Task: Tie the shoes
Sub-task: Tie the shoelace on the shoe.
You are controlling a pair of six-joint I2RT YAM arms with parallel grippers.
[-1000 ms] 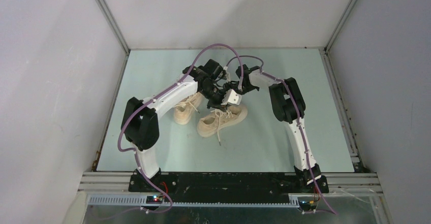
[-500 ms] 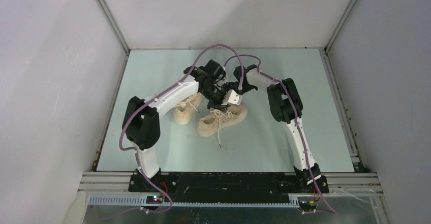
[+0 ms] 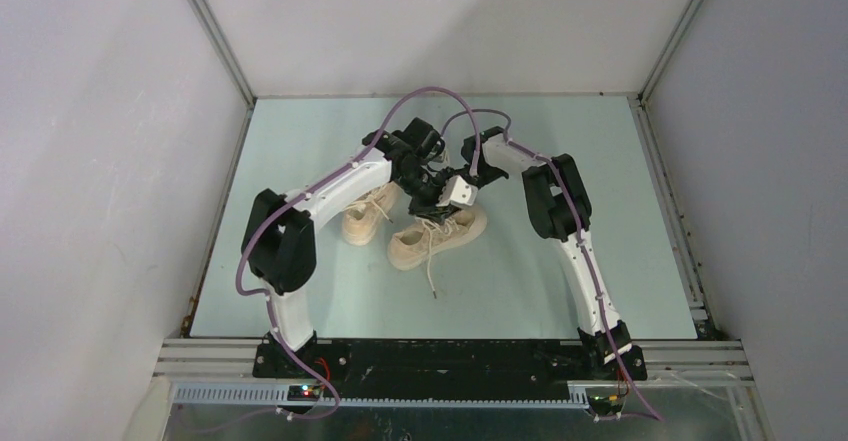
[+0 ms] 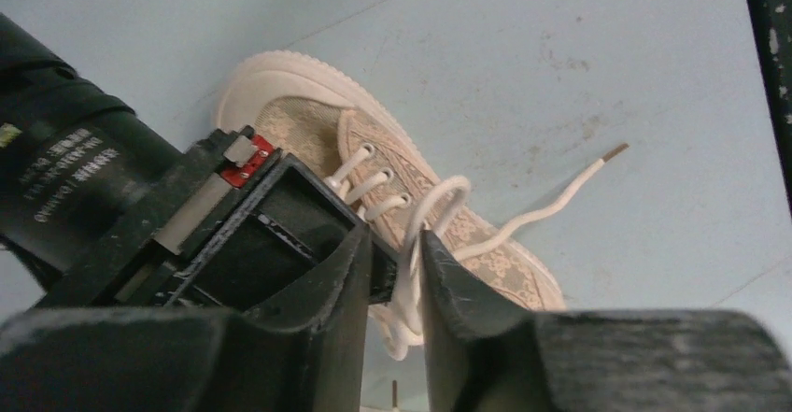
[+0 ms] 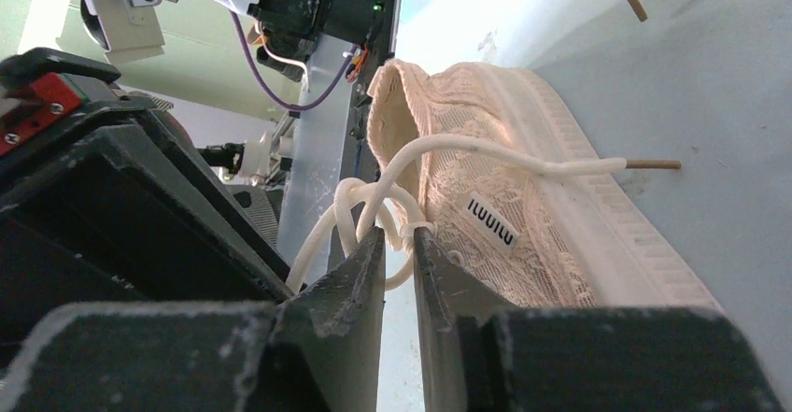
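Observation:
Two cream shoes lie mid-table: one [image 3: 364, 217] to the left, the other [image 3: 437, 238] under both grippers. My left gripper [image 3: 428, 197] and right gripper [image 3: 453, 199] meet tip to tip above this shoe's laces. In the left wrist view the left gripper [image 4: 397, 255] is open a little, and a loop of off-white lace [image 4: 431, 202] runs loosely through the gap over the shoe [image 4: 486, 253]. In the right wrist view the right gripper [image 5: 400, 240] is slightly open, with the bunched lace [image 5: 369, 197] at its tips beside the shoe [image 5: 532, 206].
A loose lace end [image 3: 432, 279] trails toward the near edge of the pale green table [image 3: 620, 261]. Another lace tail [image 4: 560, 197] lies on the table. Grey walls enclose the table on three sides. Metal rails run along its edges.
Both grippers have parted slightly from shut. The lace end trailing in front of the right shoe now hangs a little longer toward the near edge. The arms have barely shifted.

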